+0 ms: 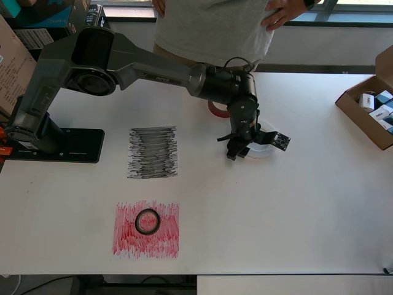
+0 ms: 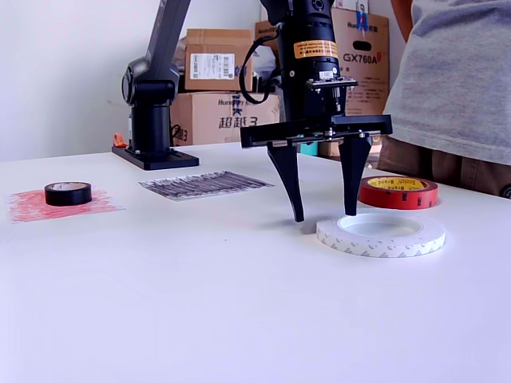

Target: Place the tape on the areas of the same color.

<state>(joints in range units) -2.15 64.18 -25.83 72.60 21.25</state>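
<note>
My gripper (image 2: 323,215) is open, its fingertips low near the table. In the exterior view one fingertip (image 2: 348,209) is at the far rim of the flat white tape ring (image 2: 381,234) and the other stands outside it to the left. The overhead view shows the gripper (image 1: 238,152) over the white ring's (image 1: 263,153) left edge. The dark-red tape with yellow core (image 2: 398,191) lies just behind, partly hidden under the arm in the overhead view (image 1: 215,110). The small black tape (image 1: 147,221) sits on the red patch (image 1: 132,243). The black patch (image 1: 152,152) is bare. No white patch shows.
A person (image 1: 212,24) stands at the table's far edge. An open cardboard box (image 1: 353,107) with small packs is at the overhead view's right edge. The arm's base (image 1: 55,144) is at the left. Cardboard boxes (image 2: 211,60) are stacked behind the table.
</note>
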